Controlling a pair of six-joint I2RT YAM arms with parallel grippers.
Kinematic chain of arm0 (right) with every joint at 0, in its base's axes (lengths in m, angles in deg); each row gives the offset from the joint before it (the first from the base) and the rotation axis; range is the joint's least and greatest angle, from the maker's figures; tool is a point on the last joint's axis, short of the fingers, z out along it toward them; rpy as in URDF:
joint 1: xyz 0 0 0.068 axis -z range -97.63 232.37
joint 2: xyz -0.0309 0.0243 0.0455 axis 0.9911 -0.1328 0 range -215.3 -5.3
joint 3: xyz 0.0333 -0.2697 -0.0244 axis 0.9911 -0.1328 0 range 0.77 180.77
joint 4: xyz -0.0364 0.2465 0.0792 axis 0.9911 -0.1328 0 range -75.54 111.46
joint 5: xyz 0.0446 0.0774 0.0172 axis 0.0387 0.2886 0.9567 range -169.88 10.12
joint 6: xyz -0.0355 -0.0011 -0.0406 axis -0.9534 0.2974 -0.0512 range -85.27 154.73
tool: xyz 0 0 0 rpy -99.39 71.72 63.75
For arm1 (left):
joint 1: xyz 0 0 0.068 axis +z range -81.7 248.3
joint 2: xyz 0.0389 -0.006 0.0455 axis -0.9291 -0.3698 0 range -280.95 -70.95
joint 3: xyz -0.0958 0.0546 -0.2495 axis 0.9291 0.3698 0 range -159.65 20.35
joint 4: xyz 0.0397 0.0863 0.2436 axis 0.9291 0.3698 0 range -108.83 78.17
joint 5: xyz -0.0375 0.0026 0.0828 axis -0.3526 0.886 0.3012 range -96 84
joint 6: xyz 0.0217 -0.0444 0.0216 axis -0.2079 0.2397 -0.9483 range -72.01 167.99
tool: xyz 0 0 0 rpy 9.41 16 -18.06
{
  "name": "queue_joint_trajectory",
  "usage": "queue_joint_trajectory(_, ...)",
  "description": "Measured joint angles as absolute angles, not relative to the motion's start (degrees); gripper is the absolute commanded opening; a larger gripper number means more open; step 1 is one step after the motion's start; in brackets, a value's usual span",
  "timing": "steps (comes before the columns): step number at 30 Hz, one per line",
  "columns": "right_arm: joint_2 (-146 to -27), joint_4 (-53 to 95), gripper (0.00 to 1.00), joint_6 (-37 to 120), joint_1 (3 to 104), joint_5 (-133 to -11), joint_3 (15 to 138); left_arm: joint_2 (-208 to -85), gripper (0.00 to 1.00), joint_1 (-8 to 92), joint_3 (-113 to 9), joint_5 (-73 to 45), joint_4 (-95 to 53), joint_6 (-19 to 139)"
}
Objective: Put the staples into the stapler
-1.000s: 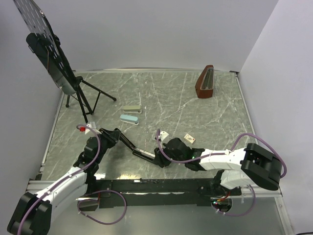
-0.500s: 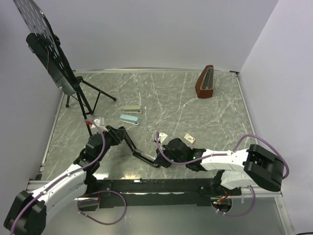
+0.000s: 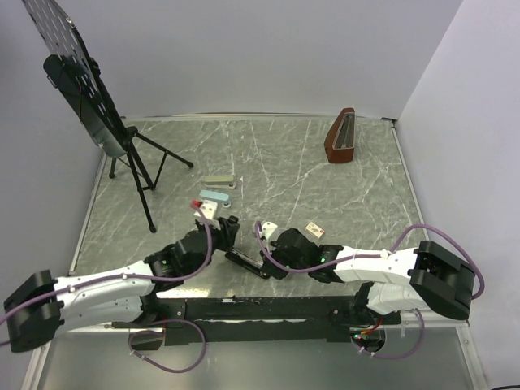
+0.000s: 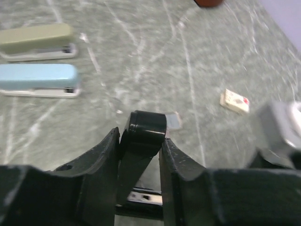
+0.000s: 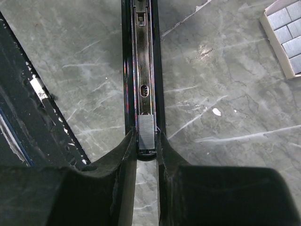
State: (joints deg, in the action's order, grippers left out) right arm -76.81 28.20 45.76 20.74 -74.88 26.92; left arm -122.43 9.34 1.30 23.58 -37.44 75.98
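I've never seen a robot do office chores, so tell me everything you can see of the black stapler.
The stapler is slim, glossy black and hinged open. Its base lies on the table, silvery rail up, with staples at one end between the fingers of the right gripper. The left gripper clamps its raised top.

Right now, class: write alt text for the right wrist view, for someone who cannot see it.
The right gripper flanks a strip of staples lying at the near end of the rail in the open black stapler. A box holding grey blocks sits at upper right on the marbled table.
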Motion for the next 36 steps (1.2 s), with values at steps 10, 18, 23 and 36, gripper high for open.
queue_joint_trajectory(10, -76.83, 28.25, 0.00, 44.18, 20.59, -76.87, 27.14, -131.81, 0.52, -3.60, -3.88, 30.58, -34.77, 74.45)
queue_joint_trajectory(18, -77.70, 30.35, 0.00, 43.22, 20.48, -78.16, 28.12, -134.70, 0.74, -6.55, -4.41, 31.26, -33.17, 76.57)
queue_joint_trajectory(23, -78.99, 32.86, 0.00, 42.79, 21.09, -82.01, 28.19, -135.02, 0.88, -7.16, -4.41, 31.15, -32.08, 79.74)
queue_joint_trajectory(36, -81.79, 39.07, 0.37, 43.00, 21.38, -84.78, 28.14, -121.97, 0.99, -9.35, -5.06, 30.86, -26.07, 88.52)
